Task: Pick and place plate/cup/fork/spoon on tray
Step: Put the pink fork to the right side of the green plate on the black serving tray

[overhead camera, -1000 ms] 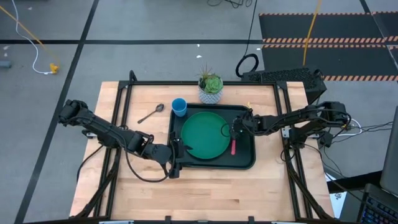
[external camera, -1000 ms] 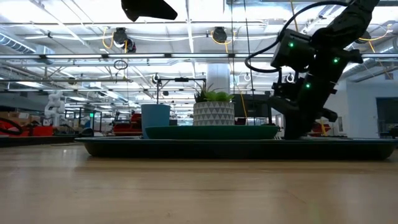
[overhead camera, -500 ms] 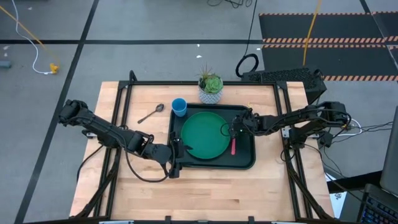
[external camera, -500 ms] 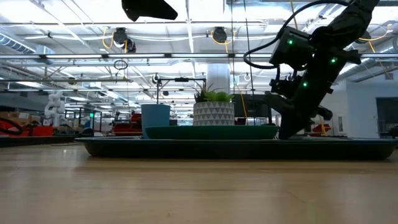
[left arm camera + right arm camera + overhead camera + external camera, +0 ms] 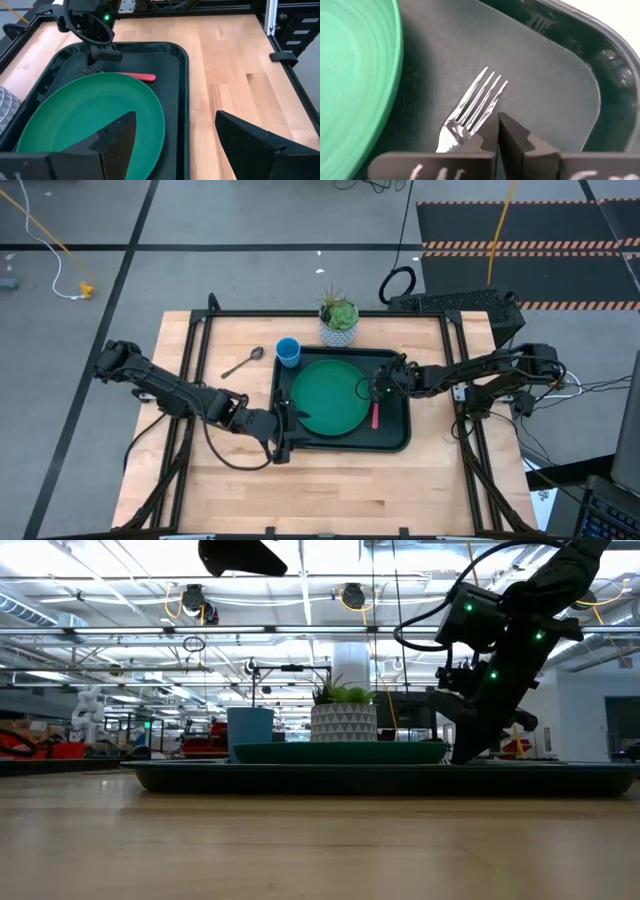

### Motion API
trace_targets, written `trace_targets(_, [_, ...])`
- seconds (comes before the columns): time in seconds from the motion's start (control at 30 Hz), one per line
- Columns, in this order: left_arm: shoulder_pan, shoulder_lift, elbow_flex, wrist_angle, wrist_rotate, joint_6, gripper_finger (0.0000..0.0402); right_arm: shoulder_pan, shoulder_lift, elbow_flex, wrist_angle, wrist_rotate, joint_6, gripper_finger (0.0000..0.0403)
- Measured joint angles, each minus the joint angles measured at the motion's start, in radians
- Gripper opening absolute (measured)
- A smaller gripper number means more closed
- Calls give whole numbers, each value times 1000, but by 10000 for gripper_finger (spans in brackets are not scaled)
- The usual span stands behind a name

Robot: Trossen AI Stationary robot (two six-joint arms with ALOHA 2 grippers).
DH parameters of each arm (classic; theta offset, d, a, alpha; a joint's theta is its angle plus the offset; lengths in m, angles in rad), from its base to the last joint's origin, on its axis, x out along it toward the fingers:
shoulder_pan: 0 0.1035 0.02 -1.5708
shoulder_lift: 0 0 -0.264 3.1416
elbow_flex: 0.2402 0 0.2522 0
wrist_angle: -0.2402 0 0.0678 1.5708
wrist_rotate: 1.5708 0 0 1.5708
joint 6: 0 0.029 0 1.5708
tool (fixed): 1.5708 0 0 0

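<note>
Behind the tray (image 5: 400,442), potted plant (image 5: 339,320) crowds cup (image 5: 288,352).

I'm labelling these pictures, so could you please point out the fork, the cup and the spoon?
fork (image 5: 475,102): right wrist view, on the silvery tines.
cup (image 5: 288,352): high view, on the blue cup's open top.
spoon (image 5: 241,363): high view, on the middle of its thin handle.

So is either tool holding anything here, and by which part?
Nothing is held. The right tool is shut empty beside the fork head on the tray; the left tool is open above the tray's edge.
</note>
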Motion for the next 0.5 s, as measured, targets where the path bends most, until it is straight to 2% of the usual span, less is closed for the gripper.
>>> trace_targets(0.5, [2,0,0,0,0,0,276,0,8,0,9,40,0,0])
